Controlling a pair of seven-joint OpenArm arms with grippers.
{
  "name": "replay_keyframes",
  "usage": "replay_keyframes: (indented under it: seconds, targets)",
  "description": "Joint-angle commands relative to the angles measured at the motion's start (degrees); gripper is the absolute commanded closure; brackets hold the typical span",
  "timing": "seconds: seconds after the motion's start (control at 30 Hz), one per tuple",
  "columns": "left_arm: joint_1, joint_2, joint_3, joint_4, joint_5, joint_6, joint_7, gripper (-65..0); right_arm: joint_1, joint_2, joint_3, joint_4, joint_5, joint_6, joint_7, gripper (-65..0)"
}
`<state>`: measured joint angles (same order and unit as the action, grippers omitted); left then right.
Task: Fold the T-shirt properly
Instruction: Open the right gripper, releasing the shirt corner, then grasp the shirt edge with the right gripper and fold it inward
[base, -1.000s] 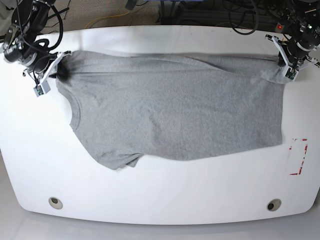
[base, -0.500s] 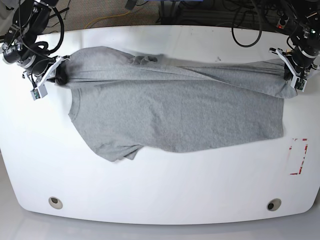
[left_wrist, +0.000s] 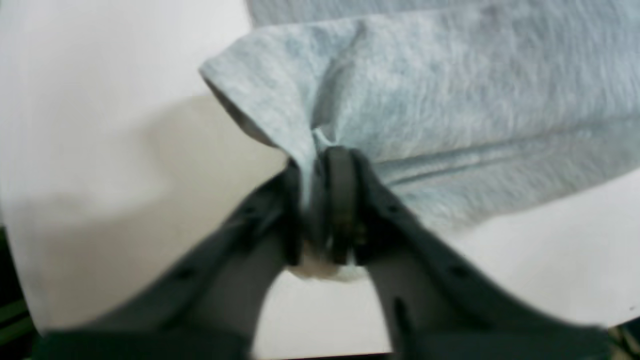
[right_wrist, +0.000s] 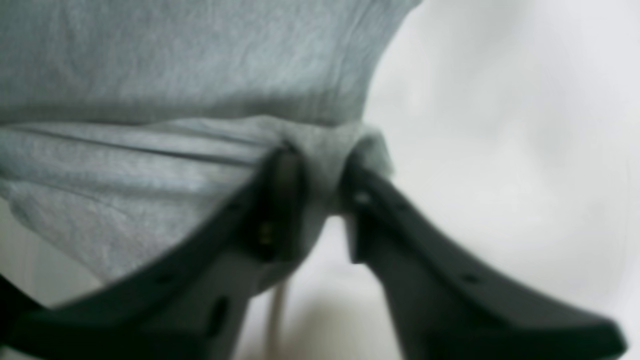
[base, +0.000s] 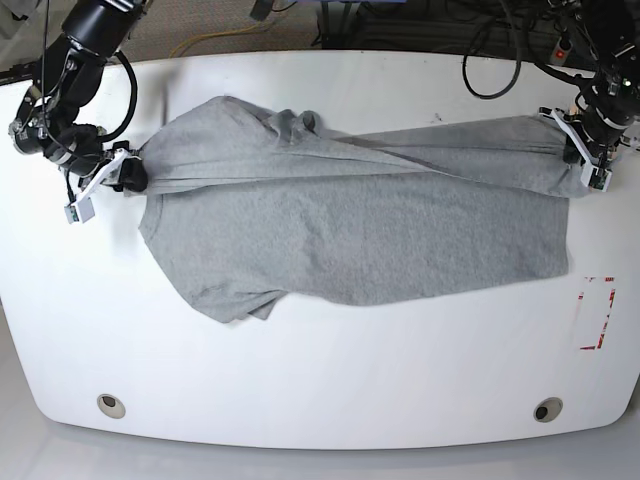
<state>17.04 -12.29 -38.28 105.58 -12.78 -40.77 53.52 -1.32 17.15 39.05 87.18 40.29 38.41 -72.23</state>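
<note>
The grey T-shirt (base: 350, 230) lies spread across the white table (base: 320, 380) with its plain side up, and its far edge is doubled over into a long fold. My left gripper (left_wrist: 320, 165) is shut on a bunched corner of the cloth, at the right end of the fold in the base view (base: 583, 160). My right gripper (right_wrist: 322, 170) stands with its jaws parted. A bunch of grey cloth still sits between its fingertips, at the left end of the fold (base: 118, 176). No lettering shows.
A red-and-white marked rectangle (base: 597, 313) sits near the table's right edge. Two round holes (base: 111, 405) (base: 547, 409) are set near the front edge. Cables (base: 490, 50) lie behind the table's far edge.
Both grippers have drawn the shirt's far edge toward the front, laying a fold over the body. The right gripper's jaws have parted; the left stays pinched on the cloth.
</note>
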Motion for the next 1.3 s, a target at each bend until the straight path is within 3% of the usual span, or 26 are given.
replay_keyframes:
  seconds: [0.0,0.1,0.2,0.27,0.5,0.77,1.0,1.27]
  targets:
    - [-0.82,-2.69,2.46,-1.89,0.95,0.77,-0.46,-15.4,1.28,1.53,0.91,0.43,0.54,-0.22,1.24,-33.0]
    - [-0.82,-2.69,2.81,-2.15,0.95,0.77,-0.46,-23.3,0.49,1.80,1.44,2.36,0.72,0.05,0.01,-42.6]
    - [-0.99,-2.78,3.34,-2.50,0.95,0.77,-0.46,-28.9,-1.62,1.18,5.04,7.29,0.81,0.40,-3.25,-43.8]
    - [-0.99,-2.78,3.51,-2.68,0.95,0.77,-0.46,-31.2,-3.64,-1.01,7.59,10.80,3.00,0.40,-5.97,-44.2]
    - [-1.96,-2.87,3.51,-2.85,0.95,0.77,-0.55,-31.9,-13.93,-5.41,9.17,14.67,13.20,-0.13,-7.03,-44.4]
    - [-2.31,-2.87,3.51,-6.46,0.86,0.77,-0.73,-31.8,-17.36,-10.33,4.95,14.23,12.76,-0.22,-5.09,-43.9]
    - [-2.93,-2.69,3.51,-7.25,0.86,0.77,-0.81,-31.8,-15.60,-14.99,4.86,11.33,7.93,-0.22,-5.09,-43.8]
    - [-3.28,-2.52,5.10,-8.74,0.86,0.77,-1.08,-31.8,-14.81,-17.98,4.78,11.24,4.76,0.14,-5.09,-43.8]
